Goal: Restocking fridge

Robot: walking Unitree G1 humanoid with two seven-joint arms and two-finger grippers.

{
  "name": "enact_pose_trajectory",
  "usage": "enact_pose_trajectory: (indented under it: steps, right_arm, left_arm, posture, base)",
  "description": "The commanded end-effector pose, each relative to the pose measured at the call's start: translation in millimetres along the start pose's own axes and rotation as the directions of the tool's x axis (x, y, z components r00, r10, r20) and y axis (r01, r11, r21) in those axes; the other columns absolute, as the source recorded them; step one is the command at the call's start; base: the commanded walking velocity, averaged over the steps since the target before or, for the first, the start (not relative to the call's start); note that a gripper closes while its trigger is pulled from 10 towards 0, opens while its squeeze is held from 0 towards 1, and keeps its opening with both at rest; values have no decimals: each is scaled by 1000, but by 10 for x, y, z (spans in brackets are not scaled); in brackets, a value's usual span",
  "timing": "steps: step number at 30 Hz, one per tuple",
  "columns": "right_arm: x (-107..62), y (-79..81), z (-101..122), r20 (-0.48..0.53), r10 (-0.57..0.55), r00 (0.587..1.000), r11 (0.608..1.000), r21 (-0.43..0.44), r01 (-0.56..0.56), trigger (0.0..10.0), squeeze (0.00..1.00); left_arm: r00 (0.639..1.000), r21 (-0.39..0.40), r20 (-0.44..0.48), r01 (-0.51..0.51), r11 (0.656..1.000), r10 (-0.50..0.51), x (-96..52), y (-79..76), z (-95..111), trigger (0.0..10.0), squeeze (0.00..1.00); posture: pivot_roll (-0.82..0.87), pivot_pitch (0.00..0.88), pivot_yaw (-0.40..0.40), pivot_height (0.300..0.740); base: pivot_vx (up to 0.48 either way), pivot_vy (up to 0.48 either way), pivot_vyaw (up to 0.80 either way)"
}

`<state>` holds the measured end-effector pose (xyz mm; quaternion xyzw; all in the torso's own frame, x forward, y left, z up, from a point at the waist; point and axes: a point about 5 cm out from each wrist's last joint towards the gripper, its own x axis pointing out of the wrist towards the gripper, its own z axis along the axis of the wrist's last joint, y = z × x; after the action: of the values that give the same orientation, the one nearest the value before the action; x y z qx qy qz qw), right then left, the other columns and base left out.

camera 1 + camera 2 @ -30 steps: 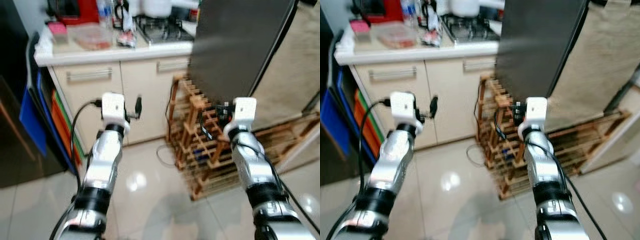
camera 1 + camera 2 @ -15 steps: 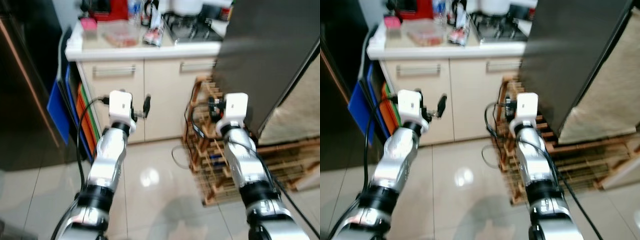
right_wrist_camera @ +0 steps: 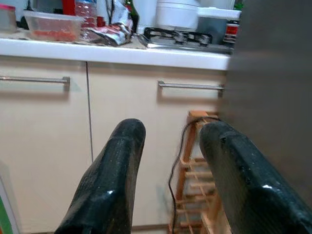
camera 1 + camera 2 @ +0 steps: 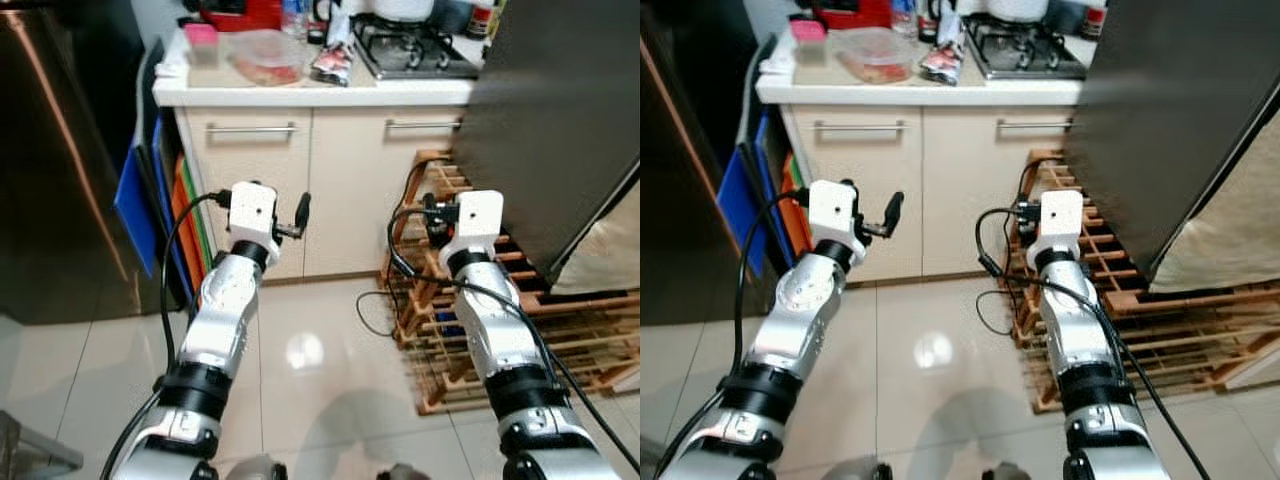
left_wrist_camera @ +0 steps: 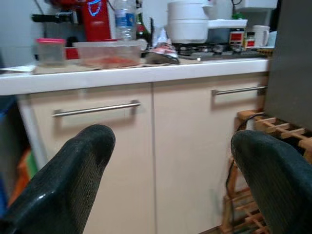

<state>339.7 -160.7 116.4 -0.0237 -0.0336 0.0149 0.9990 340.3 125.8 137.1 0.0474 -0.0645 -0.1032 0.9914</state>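
A dark steel fridge front stands at the left. A dark door panel rises at the right. Between them a counter carries a clear food box with red contents, a pink-lidded tub and a foil bag. Both arms are raised in front of the cream cabinet doors. My left gripper is open wide and holds nothing. My right gripper is open with a narrower gap, also with nothing in it. Neither touches anything.
A wooden slatted rack with a trailing cable sits on the floor at the right, under the dark panel. Blue and orange boards lean between fridge and cabinet. A gas hob and a red appliance are on the counter. Glossy tile floor lies ahead.
The whole picture has shifted: the camera turned left, bringing the counter to the middle and the steel fridge front into view. Both arms keep the same raised pose.
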Motion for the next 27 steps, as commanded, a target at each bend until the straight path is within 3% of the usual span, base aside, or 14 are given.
enact_pose_trajectory:
  steps: [1,2,3,4,5,9,10,11,14,15,22,27]
  right_arm:
    - [-1,-104,54,19,-60,998,998,-11,61,10000,0]
    - [1,-117,63,27,-74,997,997,-2,74,10000,0]
    - [3,-126,68,31,-82,996,997,5,81,10000,835]
    - [3,-126,68,31,-82,996,997,5,81,10000,835]
    - [13,-124,47,14,-81,997,997,0,81,10000,1000]
    - [20,-96,40,1,-66,998,998,-23,66,10000,1000]
    - [24,-100,37,-4,-73,997,997,-40,73,10000,663]
    - [28,-109,28,-12,-82,997,995,-53,81,10000,0]
    - [26,-136,9,-20,-97,995,995,-25,97,10000,0]
    - [12,-145,26,3,-90,996,996,-12,90,10000,1000]
    - [19,-121,1,-21,-101,995,994,-36,100,10000,1000]
    - [7,-88,5,-6,-83,997,997,-7,83,10000,1000]
  left_arm:
    - [1000,18,-14,27,999,-27,21,-47,-19,10000,0]
    - [999,22,-15,29,999,-28,27,-46,-19,10000,0]
    - [999,23,-16,30,999,-29,30,-46,-18,10000,0]
    - [999,23,-16,30,999,-29,30,-46,-18,10000,0]
    - [999,38,-20,36,999,-35,40,-51,-23,10000,0]
    - [999,54,-24,36,998,-34,49,-46,-33,10000,0]
    - [999,56,-26,33,998,-31,53,-42,-36,10000,0]
    - [999,53,-26,31,998,-30,55,-38,-35,10000,0]
    - [999,53,-24,30,998,-28,53,-35,-35,10000,0]
    - [999,55,-25,31,998,-30,46,-38,-42,10000,0]
    - [999,69,-30,44,997,-42,33,-49,-60,10000,0]
    - [998,74,-29,49,996,-47,35,-44,-56,10000,0]
  posture:
    - [-20,0,-24,642]
    - [-20,0,-24,637]
    - [-20,0,-24,637]
    - [-20,0,-24,637]
    - [-23,0,-25,637]
    - [-22,0,-30,637]
    - [-21,0,-31,637]
    - [-19,0,-34,637]
    - [-14,0,-35,637]
    - [-13,0,-34,637]
    - [-8,0,-30,637]
    - [-9,0,-27,637]
  base:
    - [0,0,0]
    - [0,0,0]
    - [0,0,0]
    - [0,0,0]
    - [0,0,0]
    - [0,0,0]
    - [0,0,0]
    - [0,0,0]
    - [0,0,0]
    - [0,0,0]
    - [0,0,0]
    - [0,0,0]
